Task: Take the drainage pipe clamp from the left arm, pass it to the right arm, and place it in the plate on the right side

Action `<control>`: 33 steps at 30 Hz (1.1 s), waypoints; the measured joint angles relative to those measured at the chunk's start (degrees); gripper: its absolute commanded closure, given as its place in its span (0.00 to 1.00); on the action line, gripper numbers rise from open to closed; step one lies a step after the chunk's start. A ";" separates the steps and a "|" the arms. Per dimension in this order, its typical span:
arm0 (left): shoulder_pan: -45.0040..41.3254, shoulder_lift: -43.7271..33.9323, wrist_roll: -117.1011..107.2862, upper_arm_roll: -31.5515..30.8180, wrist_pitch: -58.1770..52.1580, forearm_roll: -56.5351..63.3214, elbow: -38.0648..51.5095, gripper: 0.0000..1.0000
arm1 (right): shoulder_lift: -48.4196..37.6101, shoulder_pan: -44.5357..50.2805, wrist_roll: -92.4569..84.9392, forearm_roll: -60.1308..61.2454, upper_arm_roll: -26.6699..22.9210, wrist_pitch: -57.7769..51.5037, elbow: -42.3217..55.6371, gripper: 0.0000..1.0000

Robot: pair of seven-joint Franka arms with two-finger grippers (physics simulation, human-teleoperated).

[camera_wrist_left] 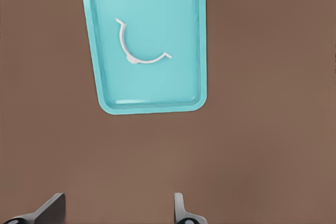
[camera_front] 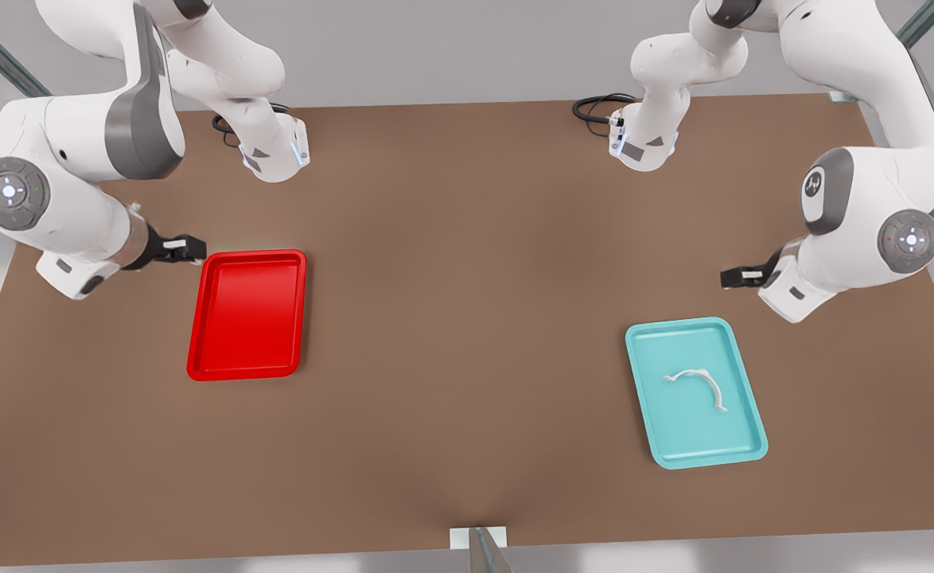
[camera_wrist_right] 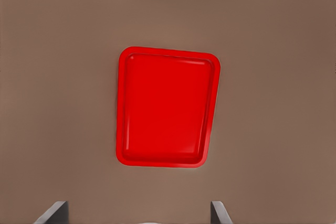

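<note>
A brown table (camera_front: 467, 334) carries two trays. The clamp (camera_front: 698, 385) lies in the teal tray (camera_front: 745, 446), at six o'clock from the empty, spread left gripper (camera_front: 733, 277), ready for pickup. The right gripper (camera_front: 188, 248), also spread, waits at the plate's (camera_front: 196, 350) eleven o'clock corner.

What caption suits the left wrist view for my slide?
Open left gripper above the table, white clamp lying in teal tray.

Drainage pipe clamp (camera_front: 700, 384): thin white half-ring, flat inside teal tray (camera_front: 745, 446). Plate (camera_front: 249, 314): red, empty, toward the counter's (camera_front: 467, 318) opposite side edge.
</note>
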 measured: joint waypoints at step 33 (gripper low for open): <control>3.39 33.61 -6.04 5.70 45.37 0.14 -2.27 0.00 | 0.21 -0.45 0.45 -0.11 -0.36 6.63 -3.74 0.00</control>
